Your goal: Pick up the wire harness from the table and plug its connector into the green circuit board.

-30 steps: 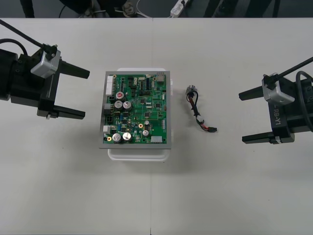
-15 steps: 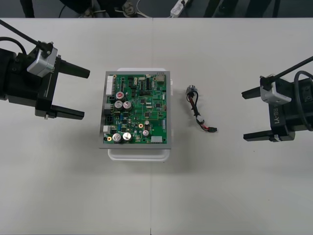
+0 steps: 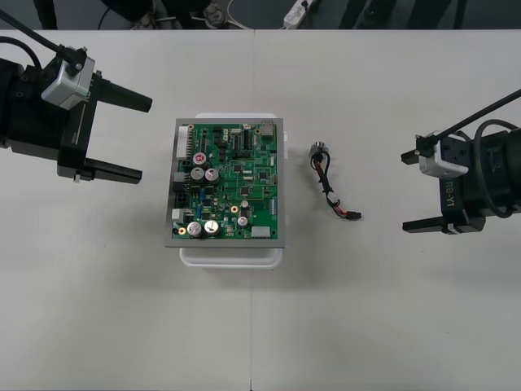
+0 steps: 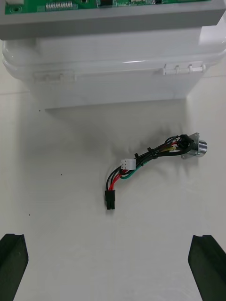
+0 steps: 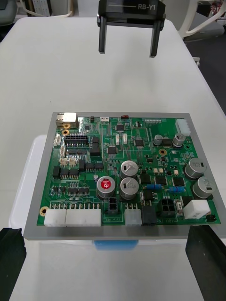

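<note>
Beside board (image 3: 228, 183), harness (image 3: 330, 186): socket (image 3: 318, 150) far, plug (image 3: 353, 215) near.

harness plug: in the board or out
Out. The harness lies loose on the table beside the green circuit board, its black plug bare.

Green circuit board (image 3: 228, 181) on a white base (image 3: 231, 256), harness (image 4: 150, 154) wires red, black and green (black plug (image 4: 109, 200)).

I read this as an electronics or robotics lab. I look down on a plain light table (image 3: 391, 326) carrying an exposed green circuit board (image 3: 228, 183) on a white base (image 3: 232, 257). Beyond the table's far edge, a strip of dark floor (image 3: 81, 15) holds loose cables (image 3: 236, 18) and a white power strip (image 3: 299, 10).
</note>
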